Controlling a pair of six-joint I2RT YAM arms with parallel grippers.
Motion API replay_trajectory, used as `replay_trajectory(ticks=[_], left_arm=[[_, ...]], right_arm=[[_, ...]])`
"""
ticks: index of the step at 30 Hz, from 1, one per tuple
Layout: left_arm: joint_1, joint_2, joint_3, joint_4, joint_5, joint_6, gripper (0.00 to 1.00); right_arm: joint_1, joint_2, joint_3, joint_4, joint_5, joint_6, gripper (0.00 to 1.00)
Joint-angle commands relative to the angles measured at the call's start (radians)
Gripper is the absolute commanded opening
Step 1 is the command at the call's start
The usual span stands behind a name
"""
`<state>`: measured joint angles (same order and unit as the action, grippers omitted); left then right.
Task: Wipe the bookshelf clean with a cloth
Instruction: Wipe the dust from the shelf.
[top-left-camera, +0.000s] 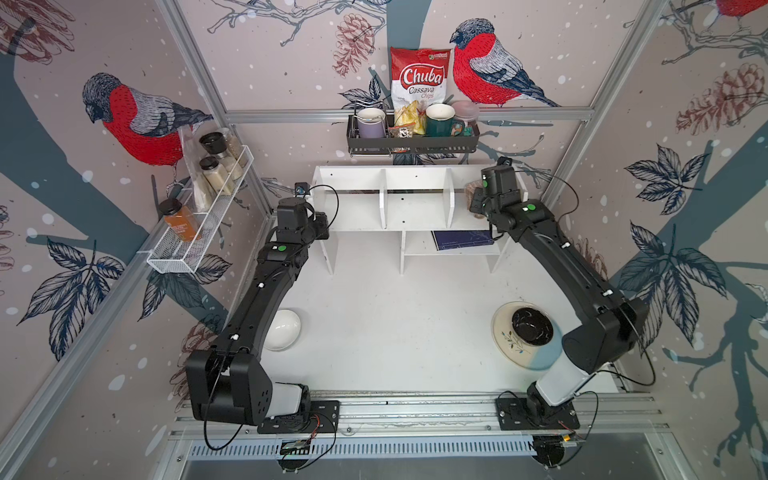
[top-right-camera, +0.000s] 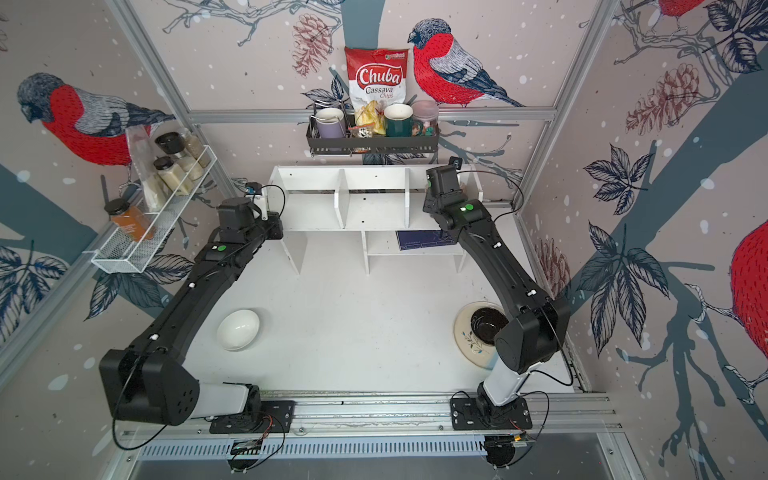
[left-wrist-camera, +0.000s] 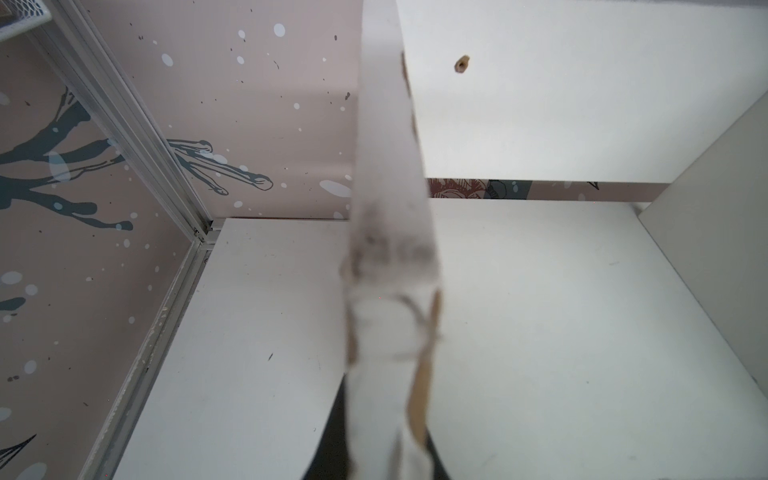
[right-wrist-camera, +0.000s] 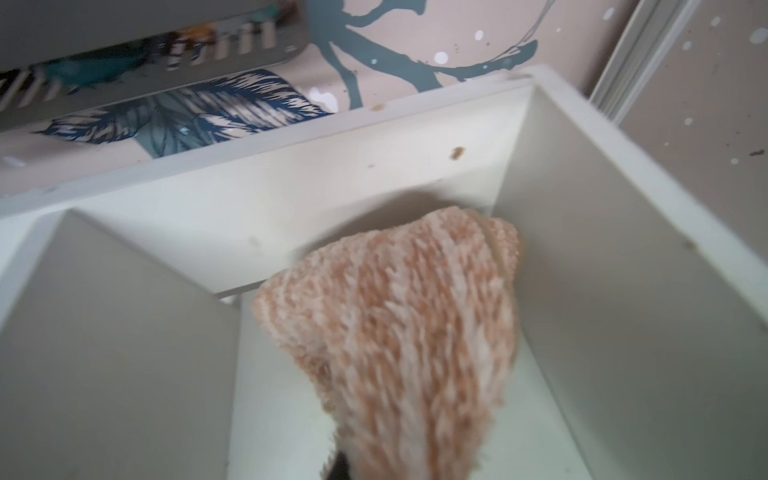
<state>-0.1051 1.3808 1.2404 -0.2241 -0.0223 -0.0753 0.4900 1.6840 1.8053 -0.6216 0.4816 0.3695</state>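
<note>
So, biggest thing first: the white worktop (top-left-camera: 395, 324) fills the middle of the cell. The bookshelf (top-left-camera: 415, 212) stands at its far end by the back wall, with three open compartments on top and a lower shelf under the right part. My left arm (top-left-camera: 257, 291) reaches up the left side to the bookshelf's left end, and my right arm (top-left-camera: 573, 270) goes up the right side to its right end. A black wire rack (top-left-camera: 411, 143) hangs on the back wall above the bookshelf, holding mugs and a chips bag (top-left-camera: 419, 83). A white mesh rack (top-left-camera: 199, 232) with spice jars sits on the left wall. Nearer the front, a pale plate (top-left-camera: 505, 349) carrying a black bowl (top-left-camera: 532, 326) lies on the right of the worktop, partly under my right arm. A white bowl (top-left-camera: 284, 330) sits on the left, just beside my left arm. A dark blue book (top-left-camera: 461, 240) lies flat on the lower shelf. The cloth (right-wrist-camera: 399, 332) is in the rightmost upper compartment, bunched up in my right end effector (top-left-camera: 477, 203), which is clamped tight on it. Its fluffy end is near the back corner, but I can't tell if it touches the boards. My left end effector (top-left-camera: 322, 227) is closed on the bookshelf's left end panel. In the left wrist view that chipped white edge runs down between my dark fingers (left-wrist-camera: 330, 449).
</note>
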Motion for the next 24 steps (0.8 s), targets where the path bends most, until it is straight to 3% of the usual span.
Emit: replay_trajectory(ticks=[1,4,9,15,19,24], left_arm=[[-0.016,0.005,-0.008,-0.205,0.118,-0.055,0.00],[-0.015,0.000,-0.009,-0.204,0.112,-0.070,0.00],[-0.016,-0.016,-0.009,-0.204,0.084,-0.080,0.00],[-0.015,-0.018,-0.010,-0.204,0.076,-0.080,0.00],[-0.015,-0.022,-0.012,-0.204,0.066,-0.077,0.00],[-0.013,-0.010,-0.010,-0.204,0.066,-0.079,0.00]], right_arm=[[0.097,-0.029,0.042,-0.067,0.252,-0.069,0.00],[0.265,-0.103,0.024,0.023,0.470,-0.238,0.00],[0.486,-0.089,0.176,0.063,0.579,-0.349,0.00],[0.488,0.111,0.363,-0.047,0.376,-0.179,0.00],[0.436,0.194,0.371,-0.057,0.242,-0.049,0.00],[0.334,0.211,0.301,-0.069,-0.032,0.111,0.00]])
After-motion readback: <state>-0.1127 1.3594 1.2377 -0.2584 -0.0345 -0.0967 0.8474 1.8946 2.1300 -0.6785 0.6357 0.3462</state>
